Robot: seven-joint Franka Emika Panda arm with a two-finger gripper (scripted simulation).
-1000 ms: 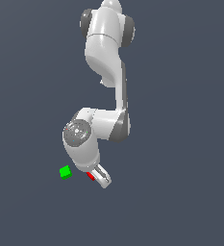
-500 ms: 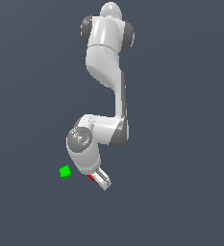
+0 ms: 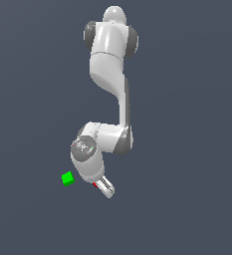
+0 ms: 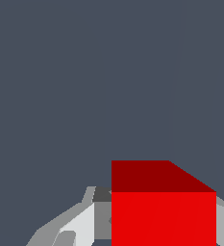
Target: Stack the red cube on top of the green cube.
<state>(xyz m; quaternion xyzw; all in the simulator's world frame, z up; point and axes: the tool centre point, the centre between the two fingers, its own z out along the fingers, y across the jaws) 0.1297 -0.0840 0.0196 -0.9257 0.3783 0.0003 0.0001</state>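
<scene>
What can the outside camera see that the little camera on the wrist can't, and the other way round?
Only the exterior view shows the whole white arm and the green cube, lying apart from the end effector. Only the wrist view shows the red cube large and close, between the end effector's fingers. Both share the red cube, a mere sliver outside, and the grey floor.

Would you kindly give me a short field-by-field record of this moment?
arm: one Panda, wrist low over the floor
tool: beside the red cube; open or shut cannot be told
red cube: between the tool's fingers in the wrist view, mostly hidden in the exterior view
green cube: alone on the floor, on the exterior view's left of the tool
stack: not yet made
</scene>
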